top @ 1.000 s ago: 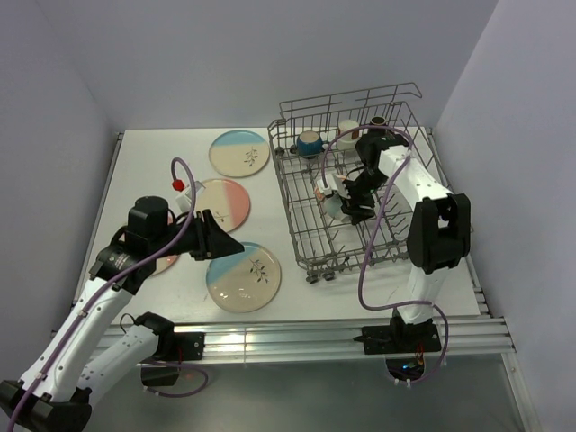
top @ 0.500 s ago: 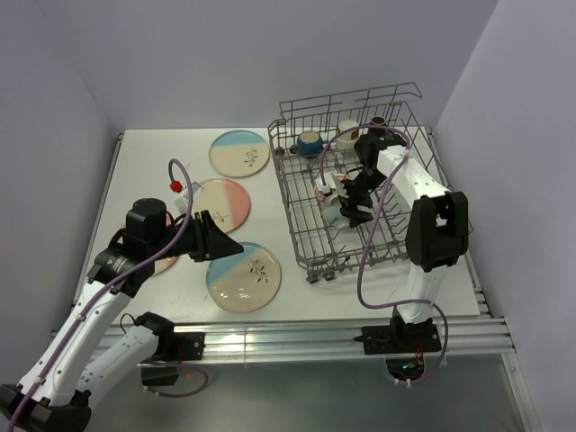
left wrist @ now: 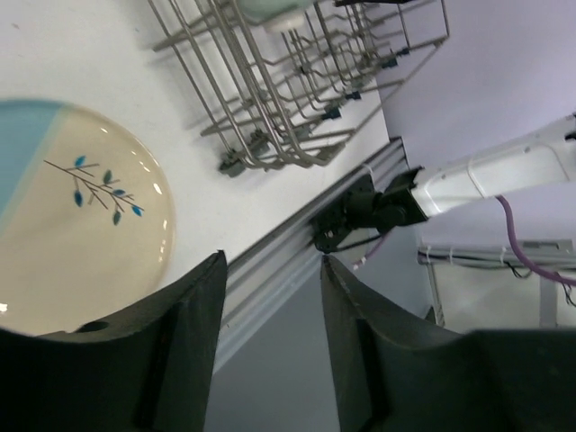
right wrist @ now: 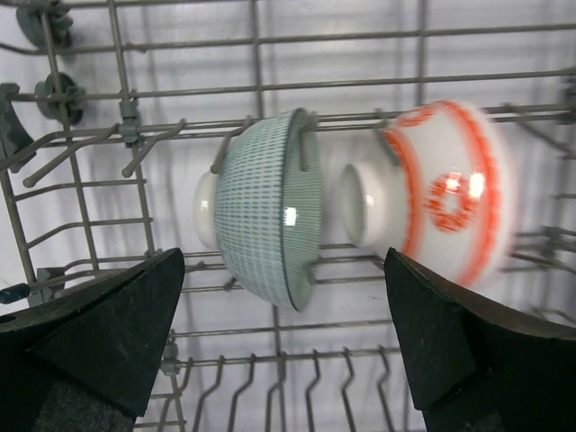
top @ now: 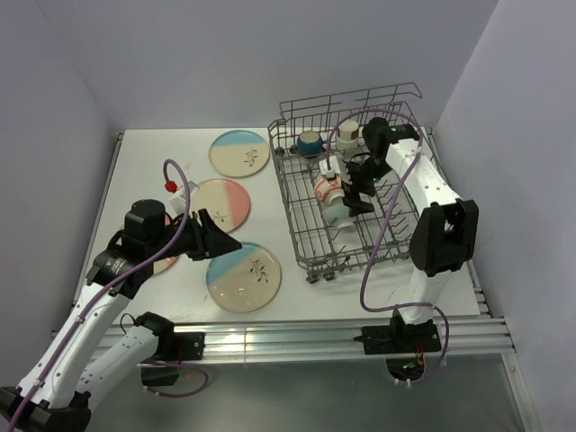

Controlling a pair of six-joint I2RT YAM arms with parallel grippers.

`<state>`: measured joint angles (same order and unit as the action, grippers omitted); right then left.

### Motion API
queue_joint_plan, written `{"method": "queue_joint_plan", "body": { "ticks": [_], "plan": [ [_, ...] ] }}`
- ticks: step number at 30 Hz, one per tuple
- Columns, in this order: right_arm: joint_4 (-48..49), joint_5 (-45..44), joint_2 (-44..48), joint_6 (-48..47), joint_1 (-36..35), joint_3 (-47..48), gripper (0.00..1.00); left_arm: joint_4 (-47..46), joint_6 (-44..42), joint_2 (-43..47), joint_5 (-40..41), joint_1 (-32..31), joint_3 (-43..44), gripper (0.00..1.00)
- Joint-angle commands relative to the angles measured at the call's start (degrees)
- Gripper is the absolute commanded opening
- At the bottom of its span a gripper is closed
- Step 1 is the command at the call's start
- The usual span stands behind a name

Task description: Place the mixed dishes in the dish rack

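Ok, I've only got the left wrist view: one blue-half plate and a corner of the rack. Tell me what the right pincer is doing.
Observer: The right pincer hangs wide open over the dish rack, holding nothing.
Operator: Give me what's in front of it.
Observer: The pale teal bowl and the small orange-red bowl stand on edge side by side in the rack; the orange-red one is blurred.
Operator: Now list the plates I can't see.
Observer: A pink-half plate and a second blue-half plate lie flat left of the rack, both farther back than the near plate you see.
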<state>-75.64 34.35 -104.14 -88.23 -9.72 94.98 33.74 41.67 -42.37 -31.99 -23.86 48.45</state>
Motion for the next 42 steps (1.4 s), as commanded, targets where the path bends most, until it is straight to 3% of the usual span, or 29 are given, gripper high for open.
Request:
{"method": "queue_joint_plan", "body": {
  "ticks": [1,9,11,12,13,16,21,25,34,42],
  "plan": [
    [-2.84,3.97,5.52,1.30,0.66,5.30,1.00,-0.52,0.25,1.41,5.78,0.04,0.68,0.54],
    [-0.14,8.71,11.66,7.69,0.66,8.12,1.00,-1.83,5.69,2.56,22.29,0.04,-1.24,0.92],
    [7.40,12.40,14.47,11.47,0.75,5.76,1.00,-2.53,9.19,2.03,25.03,0.04,-3.44,0.97],
    [12.13,13.80,18.58,17.76,0.75,0.52,1.00,-3.06,10.52,1.68,27.05,0.13,-4.23,0.97],
    [23.40,16.51,20.71,22.00,0.66,-2.75,1.00,-3.67,11.93,1.15,28.11,0.21,-5.89,0.97],
    [35.61,20.22,26.35,33.72,-0.30,-11.91,1.00,-6.75,18.43,-2.18,29.96,2.14,-8.79,0.92],
    [37.40,21.12,27.41,40.66,-6.61,-15.34,0.87,-16.56,28.19,-9.92,26.72,11.45,-13.63,0.70],
    [39.69,21.28,28.64,43.48,-8.83,-17.72,0.82,-22.66,33.73,-17.02,27.32,16.38,-16.89,0.63],
    [39.25,22.78,28.99,44.28,-9.88,-17.37,0.80,-17.48,38.93,-35.83,31.64,16.74,-8.29,0.55],
    [39.07,23.83,27.94,45.77,-12.25,-14.21,0.80,-14.31,39.80,-45.16,34.53,16.65,-4.33,0.42]
  ]
}}
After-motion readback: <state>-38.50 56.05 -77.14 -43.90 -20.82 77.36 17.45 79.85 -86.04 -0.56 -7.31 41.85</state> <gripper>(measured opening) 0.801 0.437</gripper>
